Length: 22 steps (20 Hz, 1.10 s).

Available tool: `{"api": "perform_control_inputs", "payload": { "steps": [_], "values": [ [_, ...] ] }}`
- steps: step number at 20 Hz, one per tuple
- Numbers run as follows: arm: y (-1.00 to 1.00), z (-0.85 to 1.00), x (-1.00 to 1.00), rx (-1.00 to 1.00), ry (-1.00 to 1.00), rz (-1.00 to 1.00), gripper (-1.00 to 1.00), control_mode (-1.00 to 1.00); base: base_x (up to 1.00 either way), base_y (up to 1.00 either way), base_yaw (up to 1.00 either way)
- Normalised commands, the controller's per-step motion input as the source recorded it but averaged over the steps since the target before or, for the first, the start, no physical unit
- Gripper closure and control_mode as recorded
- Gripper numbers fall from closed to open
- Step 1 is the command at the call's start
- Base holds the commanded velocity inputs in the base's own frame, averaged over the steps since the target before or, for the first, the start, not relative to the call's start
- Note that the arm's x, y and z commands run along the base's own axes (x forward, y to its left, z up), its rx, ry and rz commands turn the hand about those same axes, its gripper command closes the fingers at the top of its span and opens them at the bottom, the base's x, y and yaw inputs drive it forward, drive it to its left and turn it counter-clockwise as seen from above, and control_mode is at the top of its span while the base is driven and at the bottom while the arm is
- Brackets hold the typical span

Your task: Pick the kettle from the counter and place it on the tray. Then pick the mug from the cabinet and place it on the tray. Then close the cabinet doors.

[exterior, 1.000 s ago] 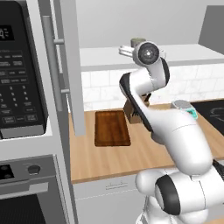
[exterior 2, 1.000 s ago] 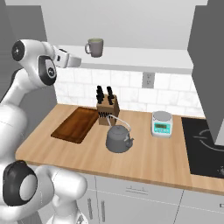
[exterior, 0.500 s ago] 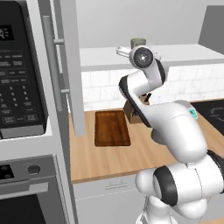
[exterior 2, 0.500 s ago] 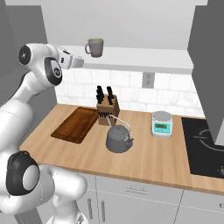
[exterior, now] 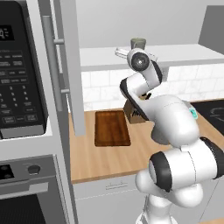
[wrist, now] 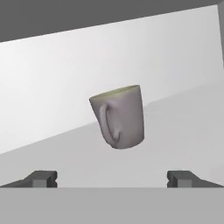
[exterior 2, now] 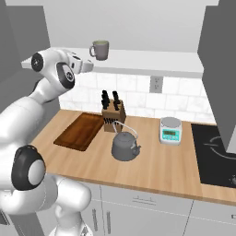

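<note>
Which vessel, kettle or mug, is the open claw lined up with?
The mug on the cabinet shelf, handle toward the claw. The kettle sits down on the counter.

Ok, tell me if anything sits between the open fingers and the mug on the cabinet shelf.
Nothing visible does. In the hand view the mug stands alone on the white shelf, handle turned toward the camera, with bare shelf between it and the open fingers. The right base view shows the gripper just short of the mug.
</note>
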Motion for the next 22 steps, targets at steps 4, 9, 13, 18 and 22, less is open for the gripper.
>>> {"api": "perform_control_inputs", "payload": {
  "steps": [4,9,13,18,22],
  "values": [
    [0.0,0.1,0.35,0.0,0.0,0.0,-1.0,-1.0,0.0,0.0,0.0],
    [0.0,0.16,0.28,0.0,0.0,0.0,-1.0,-1.0,0.0,0.0,0.0],
    [0.0,0.04,0.26,0.0,0.0,0.0,-1.0,-1.0,0.0,0.0,0.0],
    [-0.05,0.05,0.2,0.01,0.0,0.0,-1.0,-1.0,0.0,0.0,0.0],
    [-0.15,0.01,0.15,0.03,0.0,0.0,-1.0,-1.0,0.0,0.0,0.0]
  ]
}}
